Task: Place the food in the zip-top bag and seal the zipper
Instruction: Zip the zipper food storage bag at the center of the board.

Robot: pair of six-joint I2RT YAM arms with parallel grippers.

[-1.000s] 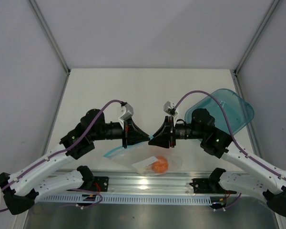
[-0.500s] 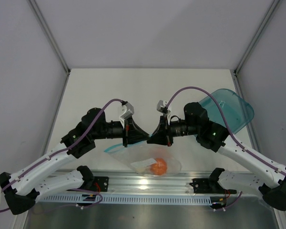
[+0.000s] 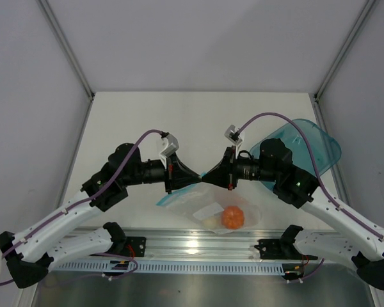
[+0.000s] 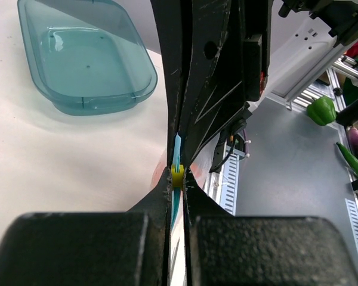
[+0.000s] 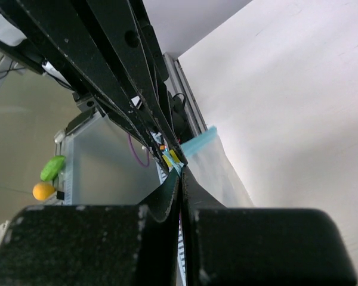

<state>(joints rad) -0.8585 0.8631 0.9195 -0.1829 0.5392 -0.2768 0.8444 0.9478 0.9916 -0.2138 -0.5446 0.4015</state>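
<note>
The clear zip-top bag (image 3: 214,210) hangs between my two grippers near the table's front edge. Inside it lie the orange-red lump (image 3: 233,217) and the pale cream ball (image 3: 209,221). The teal zipper (image 3: 174,195) runs down-left from the grippers. My left gripper (image 3: 199,182) is shut on the zipper (image 4: 176,149) at its yellow end (image 4: 177,174). My right gripper (image 3: 208,178) meets it tip to tip, shut on the same strip (image 5: 197,142) beside the yellow end (image 5: 175,156). The bag's clear film (image 5: 221,176) shows below.
The translucent teal plate (image 3: 310,148) lies at the right behind my right arm, and shows in the left wrist view (image 4: 83,59). An aluminium rail (image 3: 192,246) runs along the near edge. White walls enclose the table on three sides.
The bag and the food in it have swung to the right. The meeting point of the grippers has shifted slightly right and up, and the right wrist has turned.
</note>
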